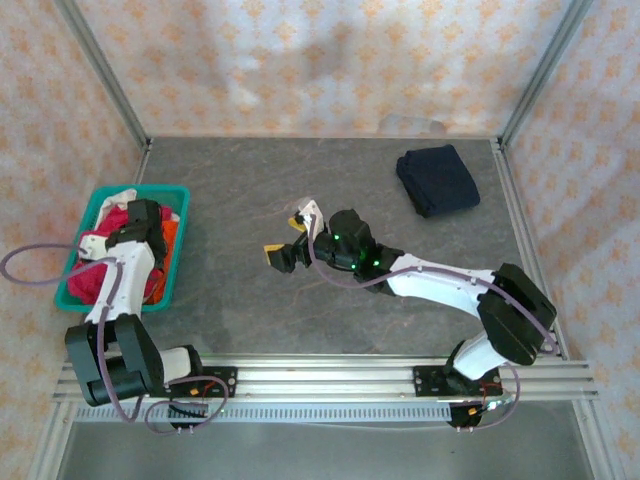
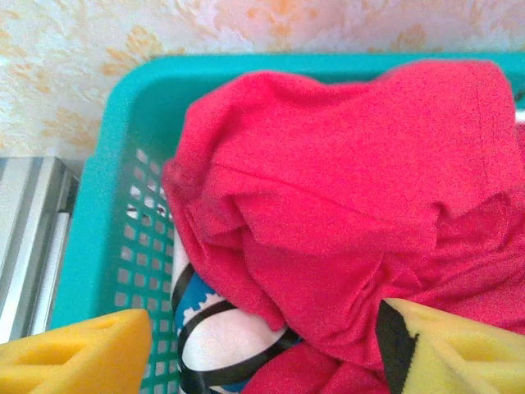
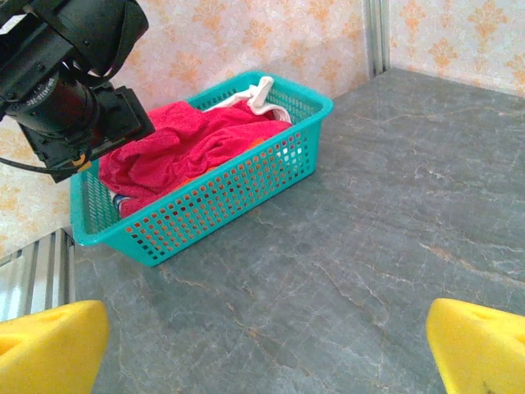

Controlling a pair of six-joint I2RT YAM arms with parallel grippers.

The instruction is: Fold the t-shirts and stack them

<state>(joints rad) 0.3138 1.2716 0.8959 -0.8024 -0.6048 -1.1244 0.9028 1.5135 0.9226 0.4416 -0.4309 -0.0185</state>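
Your left claw is above the basket. Its yellow foam pads are wide apart with nothing clamped. One pad is over the mesh wall and the other is at the edge of the red shirt.

Basket: teal hard plastic, rectangular, with a solid rim and square-hole lattice sides. It sits on the left side of the worktop.

Red shirt: soft knit, crumpled into thick rounded folds. It lies on top of the pile and fills most of the basket.

Print shirt: smooth white cloth with blue patches and black curved bands. It is tucked under the red shirt against the mesh wall, and only a small part shows.

White cloth pokes up at one end of the basket, above the rim. You can't tell from here which garment it belongs to.

Navy shirt: dark and matte, folded into a flat, rough square. It lies on the far right of the worktop, well apart from the basket.

Your right claw is over the bare middle of the worktop with its yellow pads fully apart and holding nothing. It faces the basket.

Worktop: grey, stone-look, with pale veins.
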